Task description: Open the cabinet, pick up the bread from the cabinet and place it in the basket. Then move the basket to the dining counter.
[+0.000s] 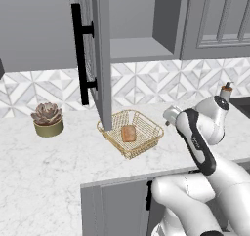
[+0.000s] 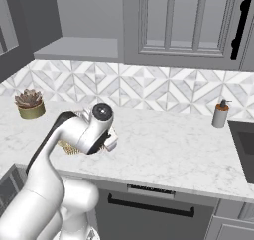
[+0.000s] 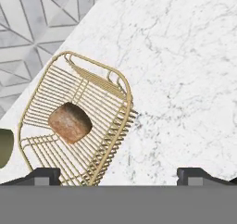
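Note:
The cabinet door (image 1: 100,54) stands swung open with its black bar handle (image 1: 78,54) facing left, and the shelf (image 1: 141,49) behind it is bare. Below it on the marble worktop sits the gold wire basket (image 1: 146,145), with the brown bread (image 1: 128,133) lying in its middle. The hand view looks down on the basket (image 3: 125,91) and the bread (image 3: 70,122) at lower left. My gripper (image 3: 121,176) is open above the worktop just right of the basket, holding nothing. It hangs at the arm's end (image 1: 171,116). The dining counter is out of view.
A succulent in an olive pot (image 1: 47,119) stands left of the basket. A soap dispenser (image 2: 220,114) and a dark sink (image 2: 245,140) lie to the right. A closed glass-paned cabinet (image 2: 183,21) hangs above. The open door overhangs the basket's left side.

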Tool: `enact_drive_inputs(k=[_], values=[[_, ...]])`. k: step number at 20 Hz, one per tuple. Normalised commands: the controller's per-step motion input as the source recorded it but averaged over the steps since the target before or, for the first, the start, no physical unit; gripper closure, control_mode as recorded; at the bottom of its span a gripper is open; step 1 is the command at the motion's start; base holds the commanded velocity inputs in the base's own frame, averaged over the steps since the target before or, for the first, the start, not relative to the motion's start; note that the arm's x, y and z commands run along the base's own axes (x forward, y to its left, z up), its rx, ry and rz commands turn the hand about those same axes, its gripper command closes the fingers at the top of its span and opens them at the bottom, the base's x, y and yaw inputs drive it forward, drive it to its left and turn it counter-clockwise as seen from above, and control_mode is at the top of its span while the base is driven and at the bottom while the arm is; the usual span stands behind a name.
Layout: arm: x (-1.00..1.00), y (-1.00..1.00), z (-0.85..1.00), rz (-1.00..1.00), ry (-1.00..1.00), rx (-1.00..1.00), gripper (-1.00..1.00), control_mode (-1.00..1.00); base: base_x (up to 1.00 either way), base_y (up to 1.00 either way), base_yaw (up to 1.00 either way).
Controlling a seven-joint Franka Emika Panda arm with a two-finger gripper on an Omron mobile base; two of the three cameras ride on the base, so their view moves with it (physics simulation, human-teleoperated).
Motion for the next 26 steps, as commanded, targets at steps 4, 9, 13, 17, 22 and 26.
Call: enact_drive_inputs(k=[4, 9, 13, 17, 22, 26], values=[[0.0, -0.28, 0.0, 0.0, 0.05, 0.08, -1.0, -1.0, 0.0, 0.0, 0.0], [0.0, 0.03, -0.04, 0.0, 0.03, 0.01, -1.0, -1.0, 0.0, 0.0, 0.0], [0.07, 0.22, -0.15, 0.0, 0.0, -0.01, -1.0, -1.0, 0.0, 0.0, 0.0], [0.17, 0.37, -0.16, 0.0, 0.0, -0.04, -1.0, -1.0, 0.0, 0.0, 0.0], [0.09, 0.19, -0.19, 0.0, 0.0, 0.0, -1.0, -1.0, 0.0, 0.0, 0.0], [0.0, -0.03, -0.18, 0.0, 0.0, 0.0, -1.0, -1.0, 0.0, 0.0, 0.0]])
